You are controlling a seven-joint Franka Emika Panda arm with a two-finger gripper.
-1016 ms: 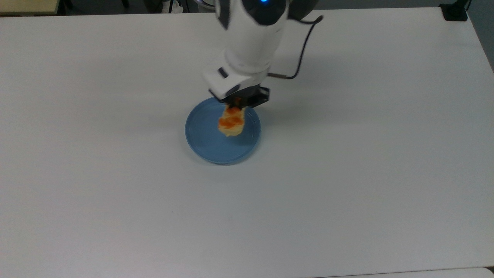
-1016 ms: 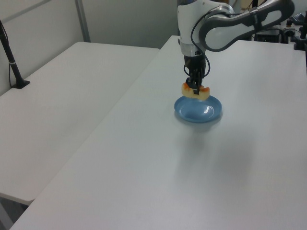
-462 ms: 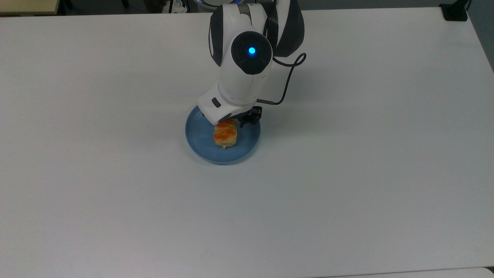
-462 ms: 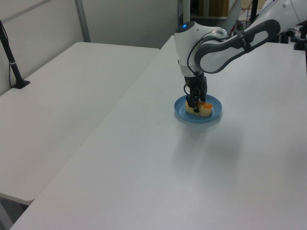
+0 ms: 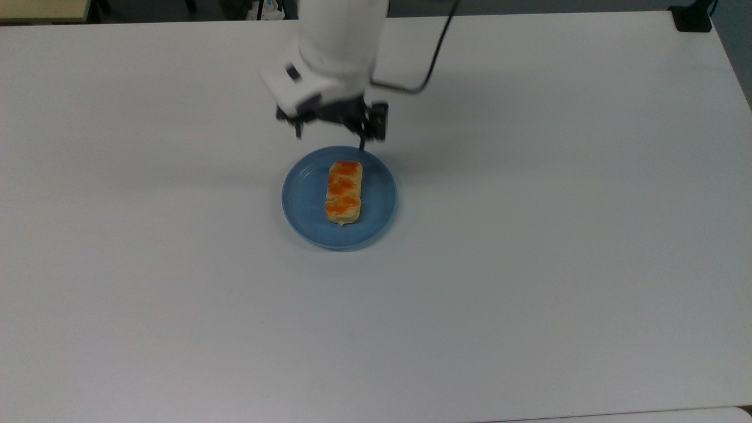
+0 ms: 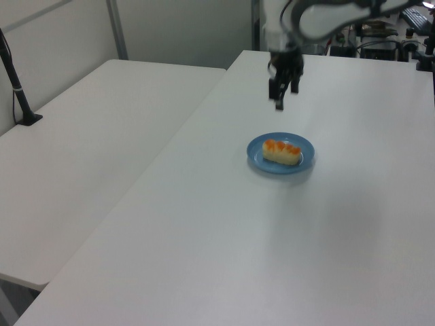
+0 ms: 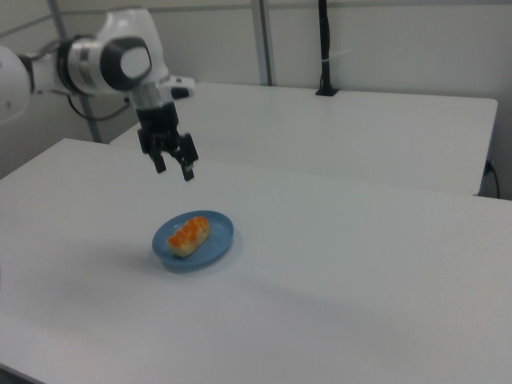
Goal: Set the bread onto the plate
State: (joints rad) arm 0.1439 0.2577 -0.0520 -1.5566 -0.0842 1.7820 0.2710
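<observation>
Logging: I am recording this station as follows.
Bread (image 5: 343,192): I am seeing it lying flat inside the plate (image 5: 305,200), glazed bumps facing up, touching nothing else.
Plate: it is sitting on the white table (image 5: 529,264).
Pincer (image 5: 332,130): I am reading it as hanging in the air with fingers spread apart, gripping nothing.
Bread versus pincer: the bread is lying below and clear of the fingertips; in the right view the pincer (image 7: 173,167) is hovering above the plate's far-left rim.
</observation>
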